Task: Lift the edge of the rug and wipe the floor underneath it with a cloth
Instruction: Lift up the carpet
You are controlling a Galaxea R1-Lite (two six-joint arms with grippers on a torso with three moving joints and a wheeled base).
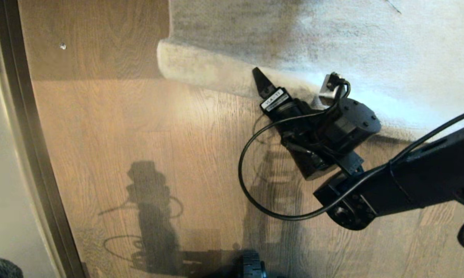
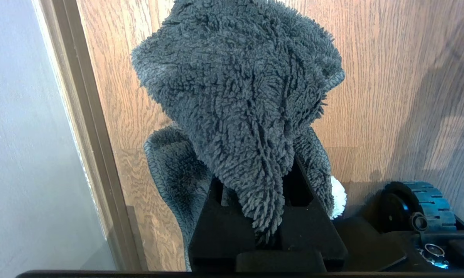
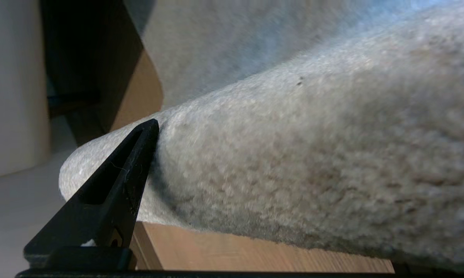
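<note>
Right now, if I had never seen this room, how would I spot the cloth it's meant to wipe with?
Start at the brown wood floor beside the pale wall strip. Above it sits the left tool, held high near a black wheel. The cloth is the fuzzy charcoal wad pinched in that tool, far darker and shaggier than the pale rug.

Right gripper (image 1: 289, 87) is positioned at the rolled rug edge (image 1: 201, 71). Floor (image 1: 139, 127) is lit beside it. One black finger (image 1: 262, 80) is seen.
</note>
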